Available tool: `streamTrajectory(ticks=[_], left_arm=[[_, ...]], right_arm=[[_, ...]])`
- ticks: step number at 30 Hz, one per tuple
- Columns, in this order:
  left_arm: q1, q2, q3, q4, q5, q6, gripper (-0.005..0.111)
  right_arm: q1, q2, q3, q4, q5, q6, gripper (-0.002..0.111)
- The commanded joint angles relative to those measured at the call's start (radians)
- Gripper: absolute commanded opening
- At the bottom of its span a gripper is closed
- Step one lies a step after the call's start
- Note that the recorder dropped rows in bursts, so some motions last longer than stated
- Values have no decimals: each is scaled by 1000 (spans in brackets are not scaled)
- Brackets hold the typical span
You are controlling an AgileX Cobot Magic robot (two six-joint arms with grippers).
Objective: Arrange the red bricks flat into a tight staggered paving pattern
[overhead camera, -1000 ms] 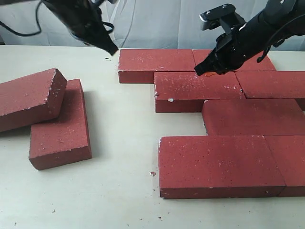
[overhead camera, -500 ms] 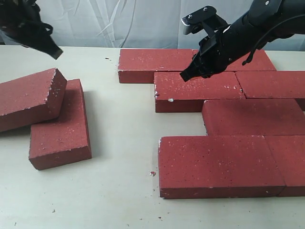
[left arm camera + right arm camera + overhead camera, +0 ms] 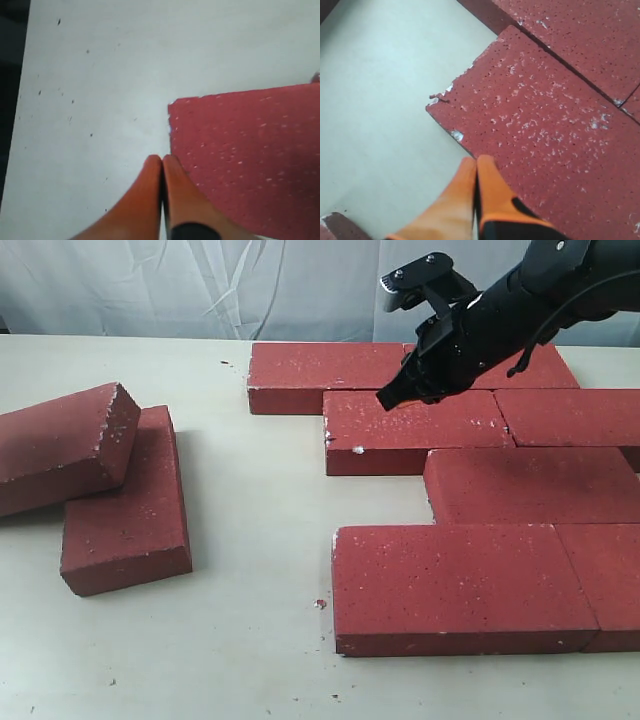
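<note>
The right arm (image 3: pixel 520 310) is black with looping black cables (image 3: pixel 522 362); the right tool (image 3: pixel 476 161) and left tool (image 3: pixel 161 159) have tapered orange fingers (image 3: pixel 451 205).

On the table (image 3: pixel 255 540), staggered rows of paved bricks (image 3: pixel 465 585) lay touching at the right, while well apart at the left a tilted brick (image 3: pixel 60 445) leaned on a flat brick (image 3: pixel 130 515).

- Red bricks (image 3: pixel 450 585): dark red all over, peppered with fine white specks; edges and corners chipped whitish.
- Surface (image 3: pixel 250 540): plain pale cream-grey, dotted with tiny dark flecks and a few red crumbs.
- Right gripper (image 3: pixel 387 398): black body; in the wrist view, orange with a black patch on one side.
- Left gripper (image 3: pixel 161 159): orange, with a black patch on one side.
- Backdrop (image 3: pixel 200 290): pale grey-white, creased, no print.
</note>
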State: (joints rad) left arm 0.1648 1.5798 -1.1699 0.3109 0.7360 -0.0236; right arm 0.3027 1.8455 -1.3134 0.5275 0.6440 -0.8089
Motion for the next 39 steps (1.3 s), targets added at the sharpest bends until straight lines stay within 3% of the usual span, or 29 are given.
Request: streamTrajectory(ticks=[1, 6, 10, 18, 25, 31, 39], left_arm=[[128, 19, 57, -80, -48, -25, 0], [222, 104, 85, -137, -58, -25, 0], [252, 178, 85, -179, -87, -25, 0], [313, 286, 48, -200, -110, -25, 0], [315, 342, -3, -355, -83, 80, 0], [315, 351, -20, -457, -93, 142, 0], [313, 401, -20, -513, -92, 163, 0]], right_arm=[[0, -4, 5, 14, 0, -7, -1], [12, -4, 5, 49, 5, -7, -1], [71, -4, 5, 109, 1, -62, -1], [298, 30, -23, 400, -267, -315, -1], [386, 241, -286, 380, -248, -207, -1], [400, 522, -667, 128, -69, 107, -1], [438, 625, -796, 130, -28, 111, -1]])
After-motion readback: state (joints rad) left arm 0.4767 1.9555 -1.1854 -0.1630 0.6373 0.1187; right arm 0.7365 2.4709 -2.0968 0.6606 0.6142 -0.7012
